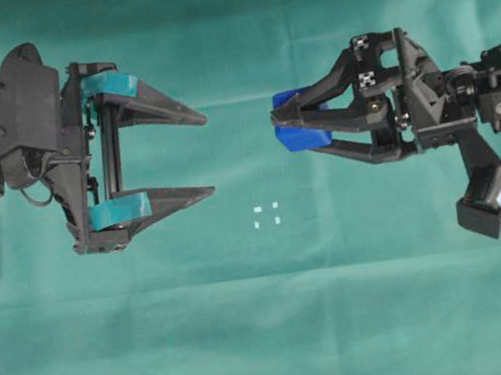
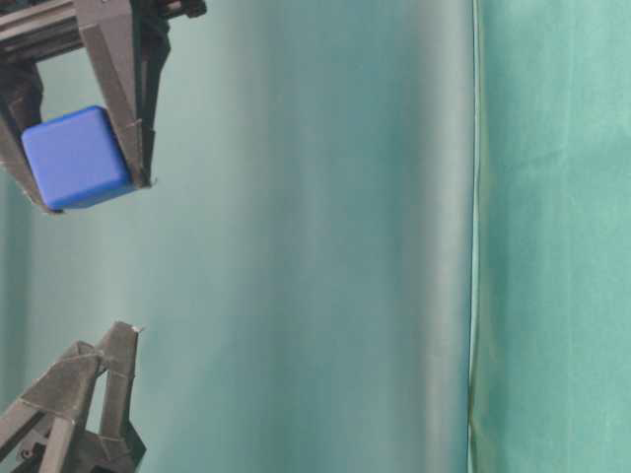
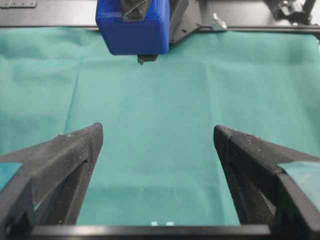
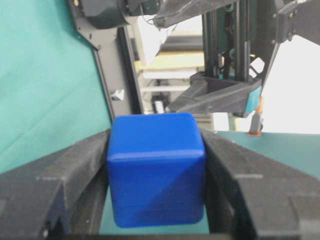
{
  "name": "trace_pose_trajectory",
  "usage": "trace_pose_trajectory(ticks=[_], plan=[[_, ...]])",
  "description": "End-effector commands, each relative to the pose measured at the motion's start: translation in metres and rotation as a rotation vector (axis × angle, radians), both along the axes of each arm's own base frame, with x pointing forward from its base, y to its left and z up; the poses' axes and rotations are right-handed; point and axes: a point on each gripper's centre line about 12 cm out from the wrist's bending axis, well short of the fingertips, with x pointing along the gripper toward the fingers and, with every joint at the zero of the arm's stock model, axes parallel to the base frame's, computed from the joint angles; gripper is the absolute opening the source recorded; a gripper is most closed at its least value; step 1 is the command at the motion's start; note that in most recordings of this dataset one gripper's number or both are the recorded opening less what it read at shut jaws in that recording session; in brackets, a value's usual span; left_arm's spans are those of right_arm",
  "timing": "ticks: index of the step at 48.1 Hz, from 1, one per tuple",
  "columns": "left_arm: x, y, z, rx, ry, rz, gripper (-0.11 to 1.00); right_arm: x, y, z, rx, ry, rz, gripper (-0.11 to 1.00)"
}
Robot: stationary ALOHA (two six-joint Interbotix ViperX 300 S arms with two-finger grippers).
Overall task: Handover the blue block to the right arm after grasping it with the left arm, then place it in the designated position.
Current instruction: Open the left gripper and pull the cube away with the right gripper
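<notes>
Green cloth [image 1: 365, 321]; right end effector [image 1: 281, 124] level, clamping blue block [image 1: 297, 133].

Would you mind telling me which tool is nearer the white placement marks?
Roughly equal. The left tool is open to the left of the white marks; the right tool holds the blue block up-right of them.

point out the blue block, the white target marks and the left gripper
blue block [image 4: 156, 167], right wrist view, middle of its near face
white target marks [image 1: 267, 215], overhead view, centre of the small square
left gripper [image 1: 208, 153], overhead view, open gap midway between its fingertips
</notes>
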Motion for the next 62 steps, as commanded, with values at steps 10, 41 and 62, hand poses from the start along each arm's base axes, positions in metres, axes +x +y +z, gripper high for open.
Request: trace_pose_trajectory(ticks=[10, 41, 62], plan=[[-0.0011, 0.0010, 0.0094, 0.007, -0.026, 0.001, 1.00, -0.0015, 0.0022, 0.0092, 0.292, -0.029, -0.057, 0.51], [0.0000, 0.0010, 0.0083, 0.012, -0.022, 0.000, 1.00, -0.0048, 0.0016, 0.0066, 1.152, -0.022, -0.293, 0.51], [0.0006, 0.0010, 0.0091, 0.010, -0.023, 0.001, 1.00, -0.0057, 0.0061, 0.0066, 1.208, -0.014, -0.302, 0.51]])
